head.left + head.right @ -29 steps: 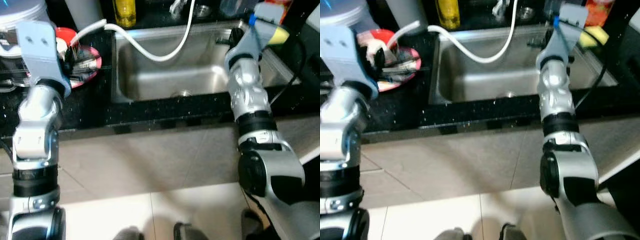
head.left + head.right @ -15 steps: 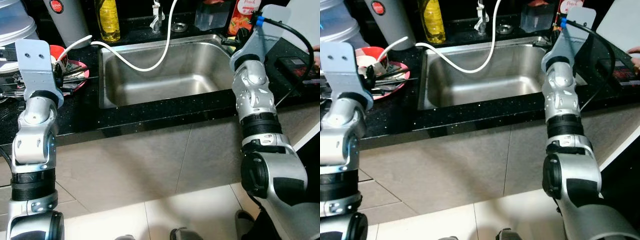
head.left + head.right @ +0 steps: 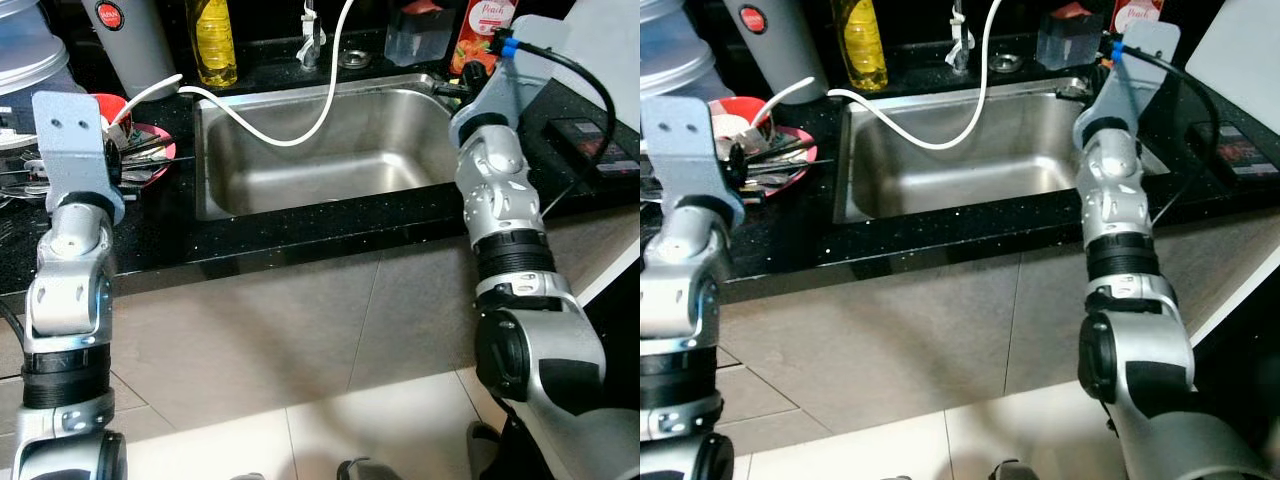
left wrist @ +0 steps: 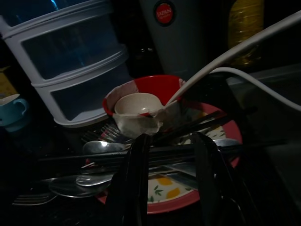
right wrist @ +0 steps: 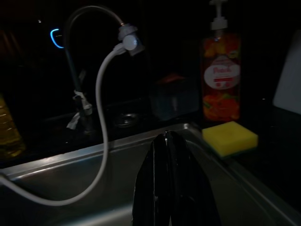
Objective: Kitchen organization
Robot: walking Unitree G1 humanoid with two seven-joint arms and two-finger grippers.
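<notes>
Steel sink (image 3: 330, 150): left claw (image 4: 171, 155) spread over plate (image 4: 207, 188) beside it; right claw (image 5: 171, 155) pressed shut at rim. Risk: cutlery (image 4: 94, 160) sliding off if nudged.

Head cams look down at the sink (image 3: 330, 150) from standing height, wrist cams sit way closer.

Both eye views share the sink mid-frame; left wrist faces the red plate (image 4: 197, 188), right wrist faces the faucet (image 5: 89, 28), both dark.

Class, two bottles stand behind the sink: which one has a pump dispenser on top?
The orange-labelled soap bottle at the sink's right corner, beside the yellow sponge, has the white pump. The yellow bottle on the left does not show one.
</notes>
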